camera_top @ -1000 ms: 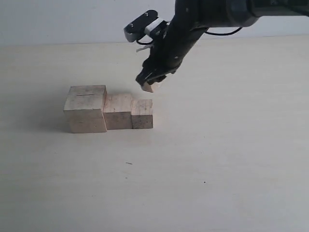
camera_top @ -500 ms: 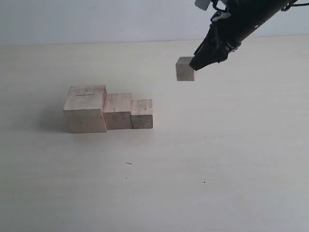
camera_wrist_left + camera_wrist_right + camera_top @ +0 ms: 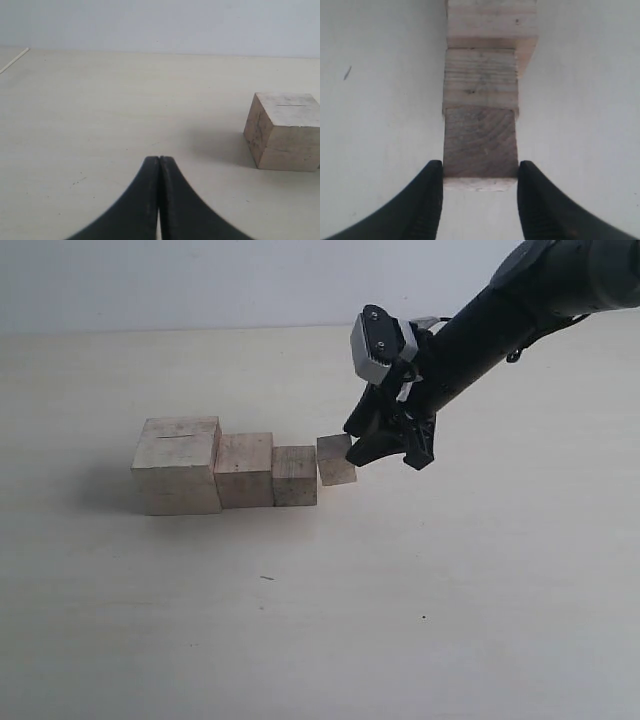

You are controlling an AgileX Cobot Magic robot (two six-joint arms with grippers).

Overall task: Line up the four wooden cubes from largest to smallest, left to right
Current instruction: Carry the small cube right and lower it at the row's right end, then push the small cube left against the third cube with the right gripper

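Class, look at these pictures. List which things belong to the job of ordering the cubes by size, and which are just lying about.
Belongs to the job:
largest cube; second cube; third cube; smallest cube, gripped by the right hand.

Just lying about:
dark speck on the table; thin pale strip; left hand, shut, touching nothing.

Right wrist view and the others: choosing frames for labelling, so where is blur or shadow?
Right wrist view: smallest cube shows sharp grain, dark fingers soft-edged. Left wrist view: shut left gripper is soft close up; largest cube casts a faint shadow. Exterior view: even light, no glare.
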